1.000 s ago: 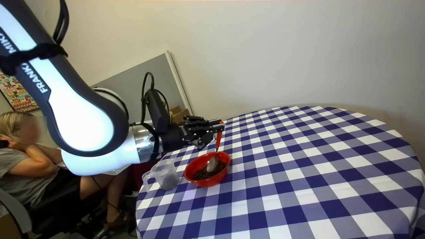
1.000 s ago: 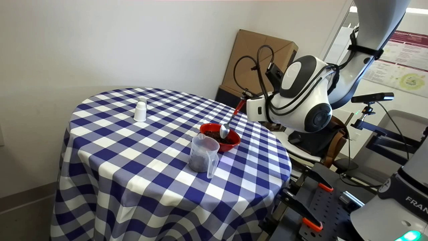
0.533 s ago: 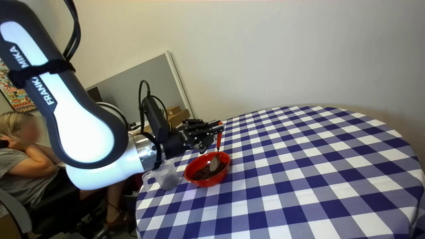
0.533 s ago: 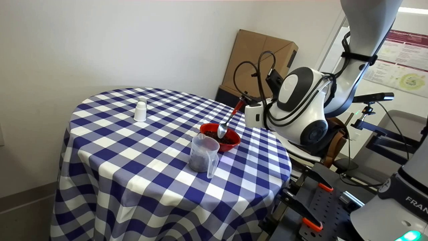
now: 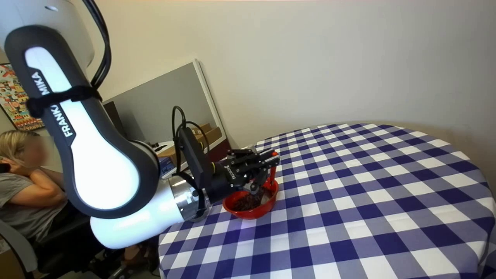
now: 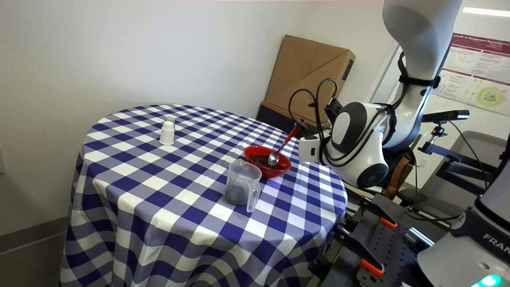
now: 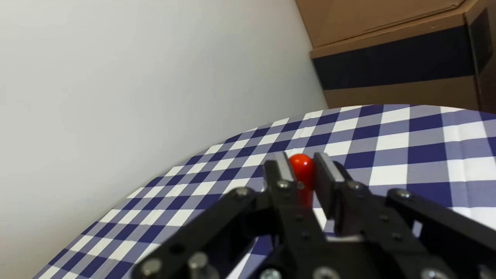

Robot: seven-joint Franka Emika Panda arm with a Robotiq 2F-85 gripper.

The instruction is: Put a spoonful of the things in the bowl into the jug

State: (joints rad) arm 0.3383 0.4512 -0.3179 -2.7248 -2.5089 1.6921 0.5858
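Note:
My gripper (image 5: pixel 274 155) is shut on the red handle of a spoon (image 6: pixel 292 134). The handle's red end (image 7: pixel 303 166) shows between the fingertips in the wrist view. The spoon tilts down, and its metal head is in the red bowl (image 6: pixel 273 173), against the dark small pieces (image 6: pixel 259 160). In an exterior view the spoon's head is partly hidden in the bowl (image 5: pixel 250 214). The clear jug (image 6: pixel 242 183) stands upright beside the bowl with its handle toward the table edge. It is mostly hidden behind the arm in an exterior view (image 5: pixel 200 217).
White stacked cups (image 6: pixel 167 133) stand farther across the checked tablecloth (image 6: pixel 159 183). A large cardboard box (image 6: pixel 310 71) leans by the wall beyond the table. A person (image 5: pixel 23 193) sits beside the table. Clamps (image 6: pixel 372 268) are on the robot's stand.
My gripper has moved down and, lately, toward the side away from the jug, lowering the spoon's head into the pieces. The bowl has slid slightly away from the jug. The jug has not moved.

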